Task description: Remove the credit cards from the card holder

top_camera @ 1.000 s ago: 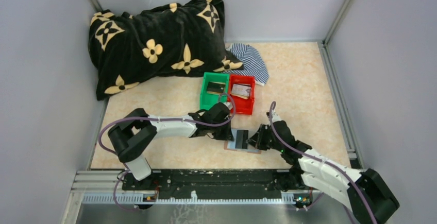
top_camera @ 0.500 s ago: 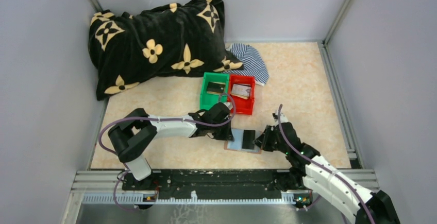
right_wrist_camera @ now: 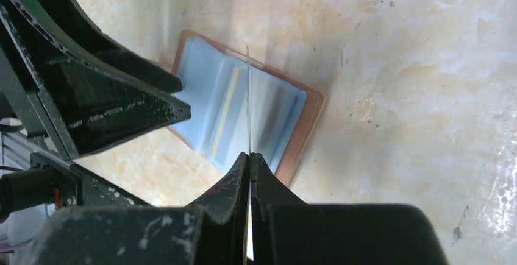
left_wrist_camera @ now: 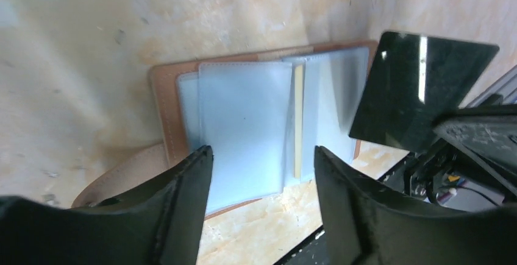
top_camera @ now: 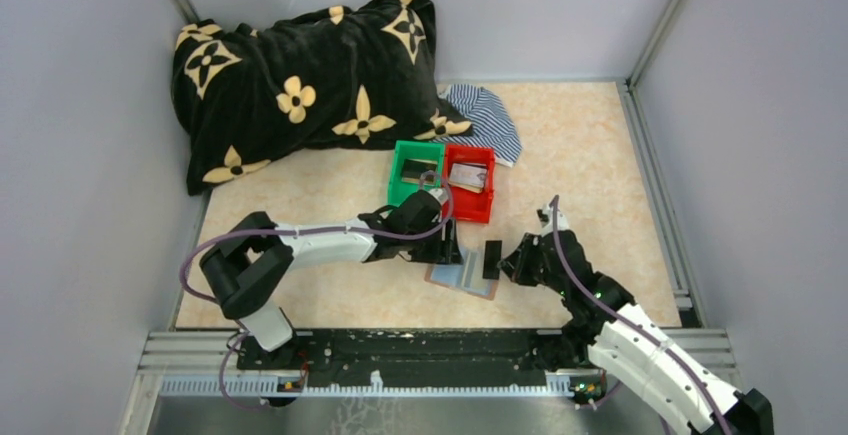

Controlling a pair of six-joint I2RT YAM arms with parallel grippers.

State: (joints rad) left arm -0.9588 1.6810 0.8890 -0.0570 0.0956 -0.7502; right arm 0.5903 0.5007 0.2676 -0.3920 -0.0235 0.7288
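The brown card holder [top_camera: 455,277] lies open on the table, its blue-grey inner panels [left_wrist_camera: 244,125] facing up with a tan strip [left_wrist_camera: 298,125] between them. My right gripper [top_camera: 507,263] is shut on a dark glossy credit card [left_wrist_camera: 420,91], held clear of the holder's right edge. In the right wrist view the credit card [right_wrist_camera: 249,94] shows edge-on between the right gripper [right_wrist_camera: 250,155] fingers, with the card holder [right_wrist_camera: 207,88] below. My left gripper [left_wrist_camera: 262,152] hovers open over the holder's left panels with nothing between its fingers.
A green bin [top_camera: 398,193] and a red bin [top_camera: 472,217] stand just behind the holder, each with a card inside. A black flowered blanket [top_camera: 310,75] and a striped cloth [top_camera: 485,120] lie at the back. Grey walls close in three sides.
The right gripper has drawn the dark card rightward out of the holder and tipped it up. The left gripper has opened and shifted slightly back, over the holder.
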